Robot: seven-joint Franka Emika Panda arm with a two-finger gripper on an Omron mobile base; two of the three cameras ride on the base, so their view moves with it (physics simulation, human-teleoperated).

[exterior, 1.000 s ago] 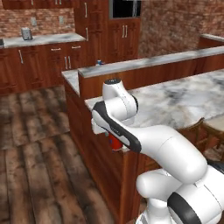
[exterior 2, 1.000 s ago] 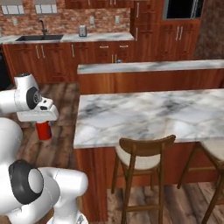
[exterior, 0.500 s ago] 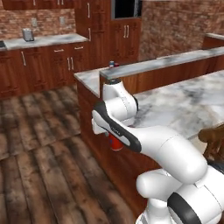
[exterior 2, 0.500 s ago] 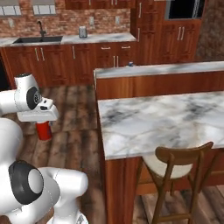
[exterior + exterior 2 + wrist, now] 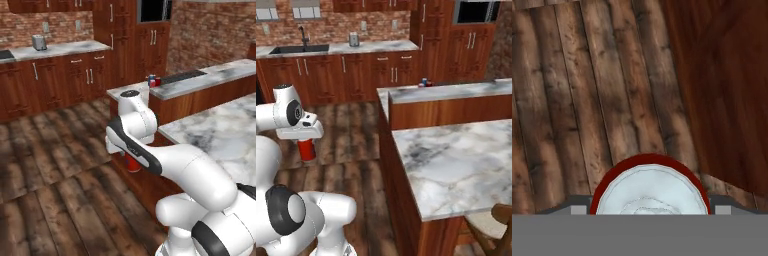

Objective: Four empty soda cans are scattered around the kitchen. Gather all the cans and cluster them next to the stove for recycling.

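Hand view puts us right over a red can (image 5: 649, 187): its silver top sits between the two sides of our hand (image 5: 649, 210), with wooden floor (image 5: 587, 100) beyond it and a dark wooden panel off to one side. From the left base view we see the same red can hanging below the hand (image 5: 131, 156), well above the floor, just beside the wooden flank of the island table (image 5: 215, 130). The right base view agrees: the can (image 5: 306, 149) juts down beneath the hand (image 5: 305, 141), upright, clear of the boards. So we read the hand as closed around the red can, the jaws set wide to take its body.

We judge the step in hand to be the carry: one can is picked up and is being brought toward the stove. Far ahead of the hand, on the raised table top, three more cans (image 5: 154, 80) stand close together, one bluish and two reddish, next to a dark flat strip that may be the stove (image 5: 182, 76); we cannot make out burners at this size. In the right base view they (image 5: 426, 83) are tiny.

Next we need to get closer to that far table, lift the can above its edge, and set it down upright beside the other three without knocking them.
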